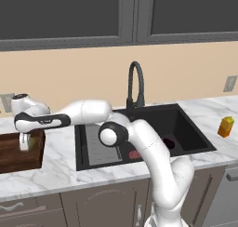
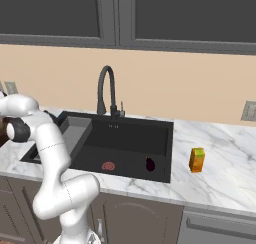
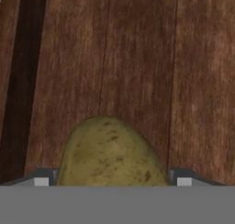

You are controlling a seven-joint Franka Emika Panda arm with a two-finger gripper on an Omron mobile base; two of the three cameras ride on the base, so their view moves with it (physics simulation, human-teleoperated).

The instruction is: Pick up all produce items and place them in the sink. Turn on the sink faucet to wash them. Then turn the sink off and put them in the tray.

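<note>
The gripper [image 3: 112, 182] stands wide, its 2 fingertips [image 3: 42, 181] flanking the olive-yellow produce [image 3: 110, 152] resting on the tray [image 3: 193, 81] floor. Judged released: lift straight up, without nudging it. The purple produce [image 2: 150, 164] lies in the sink [image 2: 160, 133], near the red disc [image 2: 108, 165].

Olive-yellow speckled lump [image 3: 110, 152] on dark brown wood-grained tray [image 3: 137, 58]; black sink [image 1: 186, 123].
</note>
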